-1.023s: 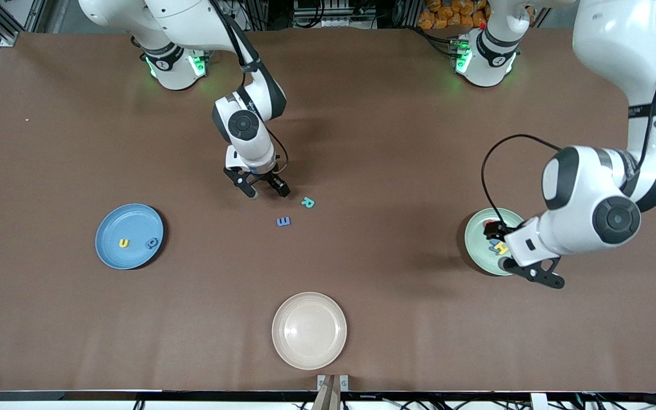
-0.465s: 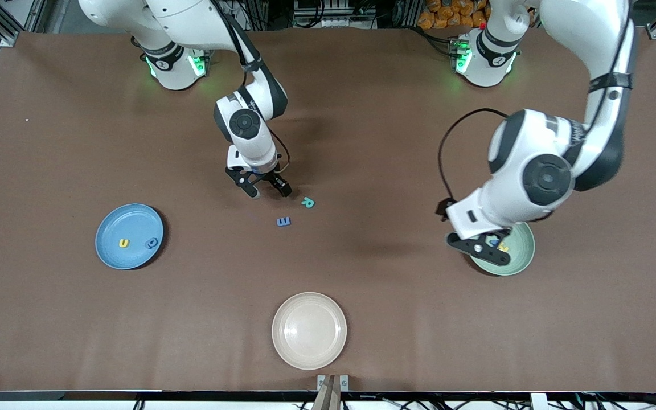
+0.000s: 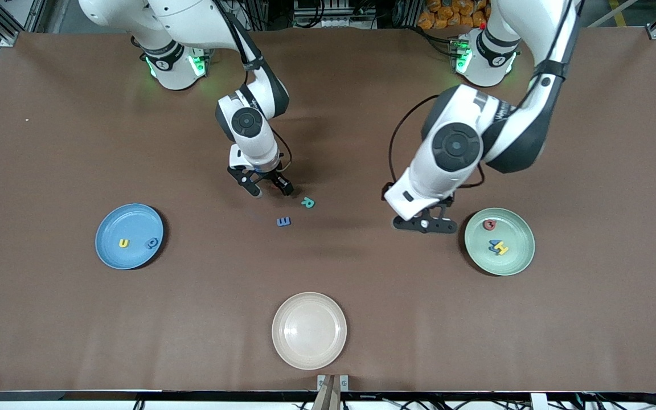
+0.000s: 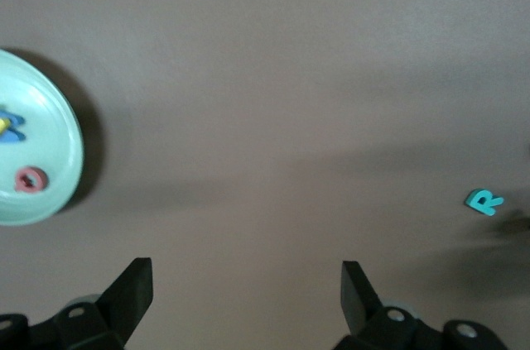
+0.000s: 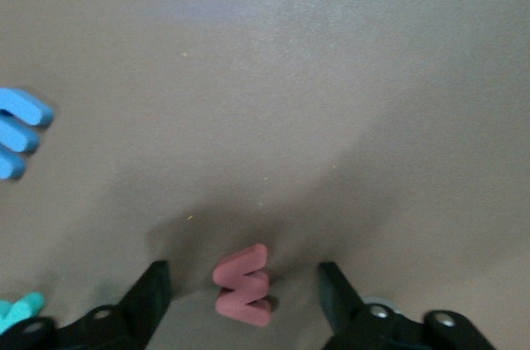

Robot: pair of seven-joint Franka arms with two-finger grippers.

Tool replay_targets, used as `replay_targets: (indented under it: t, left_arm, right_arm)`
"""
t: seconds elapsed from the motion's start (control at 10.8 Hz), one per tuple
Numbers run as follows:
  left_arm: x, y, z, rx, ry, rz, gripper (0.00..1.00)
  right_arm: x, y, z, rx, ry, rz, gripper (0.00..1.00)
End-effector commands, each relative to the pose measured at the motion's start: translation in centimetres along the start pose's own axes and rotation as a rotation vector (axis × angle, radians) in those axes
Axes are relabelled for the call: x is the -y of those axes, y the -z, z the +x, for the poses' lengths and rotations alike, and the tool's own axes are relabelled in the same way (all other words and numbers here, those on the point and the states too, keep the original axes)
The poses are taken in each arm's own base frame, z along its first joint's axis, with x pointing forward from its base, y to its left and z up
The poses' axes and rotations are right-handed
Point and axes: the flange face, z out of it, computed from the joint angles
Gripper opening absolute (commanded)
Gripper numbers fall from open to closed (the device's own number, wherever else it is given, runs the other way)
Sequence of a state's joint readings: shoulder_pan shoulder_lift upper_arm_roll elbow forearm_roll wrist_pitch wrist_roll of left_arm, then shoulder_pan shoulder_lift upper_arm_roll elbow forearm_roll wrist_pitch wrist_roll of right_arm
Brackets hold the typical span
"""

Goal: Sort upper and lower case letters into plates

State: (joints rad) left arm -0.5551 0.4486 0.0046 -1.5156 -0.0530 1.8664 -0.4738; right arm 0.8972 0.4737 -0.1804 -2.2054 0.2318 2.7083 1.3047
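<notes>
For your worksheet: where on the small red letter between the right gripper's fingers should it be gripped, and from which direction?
Grip the red letter across its two long zigzag flanks, coming straight down from above. It lies flat on the table, so only its thin edges offer purchase, and the open right gripper already has a finger either side of it.

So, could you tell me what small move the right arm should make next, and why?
Probably lower the right gripper a little and close it. In the right wrist view its open fingers straddle a small pink-red foam letter lying on the brown table, not yet pinched. The left gripper, open and empty, hangs beside the pale mint green round plate.
</notes>
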Motion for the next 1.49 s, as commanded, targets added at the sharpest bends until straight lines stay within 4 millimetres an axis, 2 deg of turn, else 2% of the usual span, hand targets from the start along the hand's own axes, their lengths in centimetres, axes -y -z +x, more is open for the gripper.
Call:
replay_targets:
  t: [0.0, 0.19, 0.28, 0.47, 0.74, 0.93, 1.12, 1.21, 1.4]
  left_arm:
    - [-0.6, 0.0, -0.6, 0.013, 0.115, -0.02, 1.0]
    - [-1.5, -0.6, -0.7, 0.036, 0.234, -0.06, 1.0]
    - [-2.6, -0.6, -1.0, 0.032, 0.298, -0.079, 1.0]
    - [-5.3, -2.0, -1.8, 0.026, 0.433, -0.091, 1.0]
    - [-8.0, -4.2, -2.2, 0.007, 0.604, -0.113, 1.0]
    - [-8.9, -5.5, -1.6, 0.003, 0.726, -0.127, 1.0]
    - [-12.6, -8.0, -2.6, -0.002, 0.808, -0.137, 1.0]
    - [-14.6, -9.4, -3.3, -0.015, 0.85, -0.159, 1.0]
    - [-17.6, -12.2, -4.7, -0.038, 0.902, -0.197, 1.0]
  right_arm:
    - [-0.2, -0.4, -0.5, 0.006, -0.007, 0.0, 0.0]
    - [-0.2, -0.4, -0.4, 0.004, -0.006, 0.001, 0.0]
    - [-0.2, -0.3, -0.4, 0.004, -0.006, 0.003, 0.0]
    - [0.1, 0.7, -0.3, 0.008, -0.008, 0.015, 0.0]
    - [0.5, 2.6, 0.9, 0.005, -0.022, 0.045, 0.0]
    - [0.5, 4.1, 3.3, -0.014, -0.044, 0.056, 0.0]
    - [-0.3, 6.5, 7.4, -0.032, -0.021, 0.034, 0.0]
    - [-1.2, 8.0, 10.2, -0.031, -0.013, 0.016, 0.0]
    - [-3.9, 9.2, 16.7, -0.041, 0.052, -0.031, 0.0]
